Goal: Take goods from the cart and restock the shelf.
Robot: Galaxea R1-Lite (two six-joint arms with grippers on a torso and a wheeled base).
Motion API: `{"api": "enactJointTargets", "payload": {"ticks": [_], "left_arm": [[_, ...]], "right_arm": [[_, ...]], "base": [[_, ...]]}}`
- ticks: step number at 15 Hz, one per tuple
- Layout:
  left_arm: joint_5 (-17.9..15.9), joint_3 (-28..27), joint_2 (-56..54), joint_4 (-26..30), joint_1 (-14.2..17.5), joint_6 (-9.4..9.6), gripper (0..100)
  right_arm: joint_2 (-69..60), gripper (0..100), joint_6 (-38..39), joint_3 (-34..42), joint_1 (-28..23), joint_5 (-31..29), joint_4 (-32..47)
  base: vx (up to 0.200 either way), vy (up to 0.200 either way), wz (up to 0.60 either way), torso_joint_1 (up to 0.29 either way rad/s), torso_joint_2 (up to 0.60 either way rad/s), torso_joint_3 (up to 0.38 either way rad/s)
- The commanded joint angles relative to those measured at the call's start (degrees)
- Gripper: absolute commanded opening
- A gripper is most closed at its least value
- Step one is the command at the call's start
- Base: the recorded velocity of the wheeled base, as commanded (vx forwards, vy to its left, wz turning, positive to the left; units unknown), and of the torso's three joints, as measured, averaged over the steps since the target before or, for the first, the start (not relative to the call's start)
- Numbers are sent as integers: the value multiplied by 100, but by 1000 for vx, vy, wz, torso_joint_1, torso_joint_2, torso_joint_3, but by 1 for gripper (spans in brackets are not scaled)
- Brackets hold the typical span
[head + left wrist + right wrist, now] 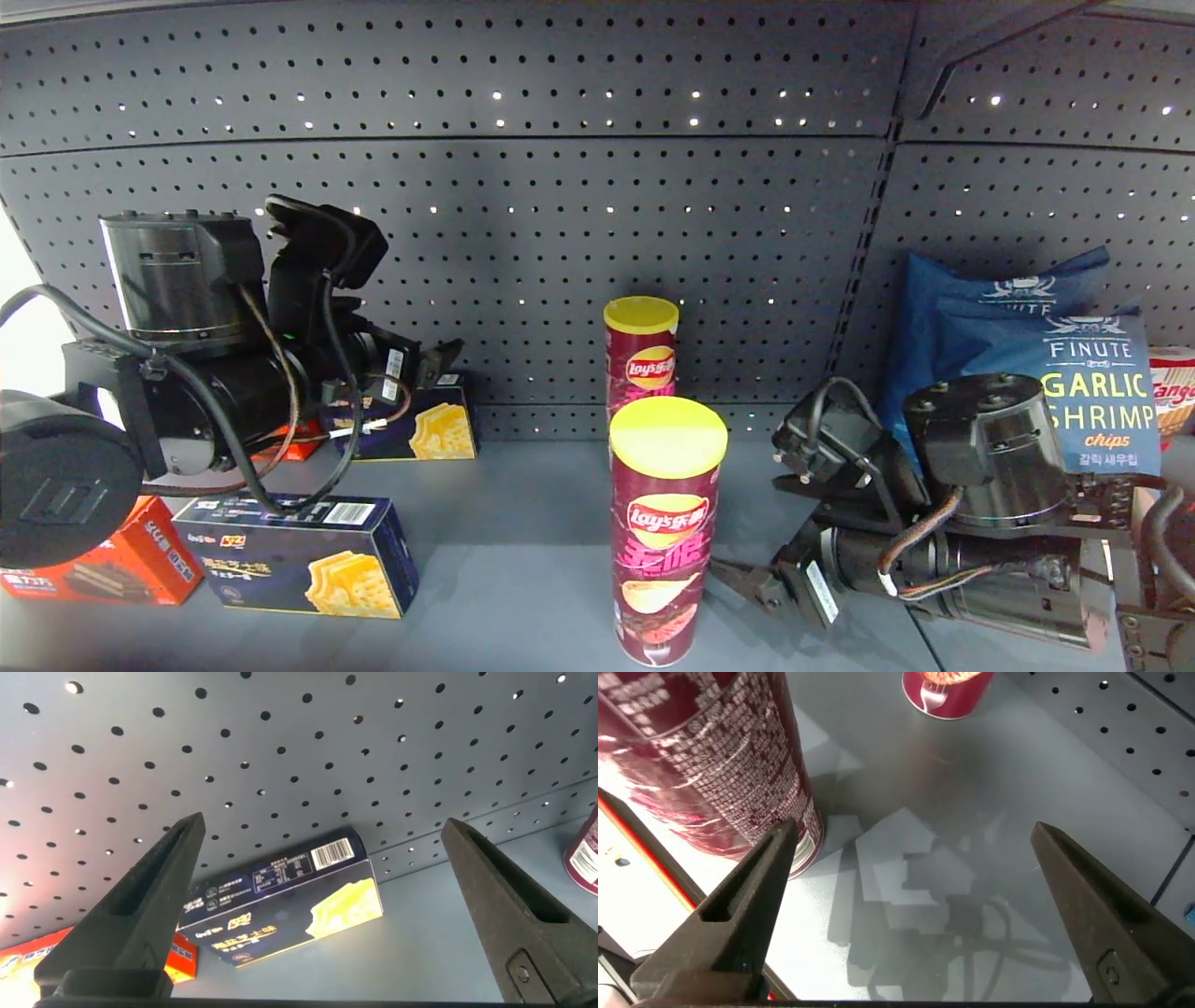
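— As you look down from the head, your front can (667,532) stands upright on the shelf (523,523), ahead of the rear can (641,355). Your right pincer (747,581) lies low, just beside the front one.

— Agreed. On your left wrist, the left pincer (322,826) is spread wide and grasps nothing. It faces a blue box (290,905) lying against the pegboard (280,747).

— Your right wrist tells the same: fingers released, only bare shelf between them, the front can (719,756) just outside one finger.

— So you've set that can down and let go, I'd judge. That placing looks finished.

— Then your next move is to draw the right arm straight back. Mind that near finger, since a sideways sweep could tip the can.

— After that, you'd turn to the cart for more goods.
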Motion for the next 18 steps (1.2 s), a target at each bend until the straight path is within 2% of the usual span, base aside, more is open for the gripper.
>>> {"api": "enactJointTargets", "payload": {"ticks": [1,18], "left_arm": [[3,3,9,-10,-3,1,100],[-5,117,9,-18,-3,1,100]], "right_arm": [[7,100,-1,21,2,-2,-2],[24,100,-1,30,29,7,-2]], "base": [[0,0,0,0,0,0],[0,0,0,0,0,0]]}}
